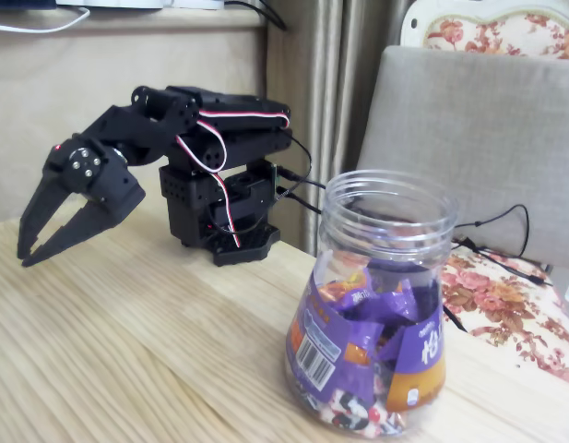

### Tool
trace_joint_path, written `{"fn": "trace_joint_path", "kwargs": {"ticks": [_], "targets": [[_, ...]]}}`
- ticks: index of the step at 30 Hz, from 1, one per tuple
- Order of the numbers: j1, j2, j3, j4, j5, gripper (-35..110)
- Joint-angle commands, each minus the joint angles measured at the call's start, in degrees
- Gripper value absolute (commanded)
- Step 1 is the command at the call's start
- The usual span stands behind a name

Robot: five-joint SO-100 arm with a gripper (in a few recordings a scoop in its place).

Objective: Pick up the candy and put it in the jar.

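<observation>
At nine o'clock the matte black gripper (26, 249) hangs above the pale wood-grain worktop (146, 360), its tapered fingers apart and empty. At five o'clock stands the clear bell-shaped jar (376, 305), ribbed neck open, shiny purple-wrapped sweets piled inside.

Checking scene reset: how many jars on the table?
1. The jar stands at the right front of the wooden table, lid off, with purple-wrapped sweets piled inside. The gripper hangs at the left, well apart from it, holding nothing.
</observation>
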Motion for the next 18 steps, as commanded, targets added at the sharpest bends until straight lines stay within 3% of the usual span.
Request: {"fn": "trace_joint_path", "kwargs": {"ticks": [1, 7, 18], "targets": [[-2.9, 1.93, 0.18, 0.26, -1.32, 0], [-2.37, 1.93, 0.26, 5.54, -2.81, 0], [-1.41, 1.93, 0.26, 5.89, -1.49, 0]]}}
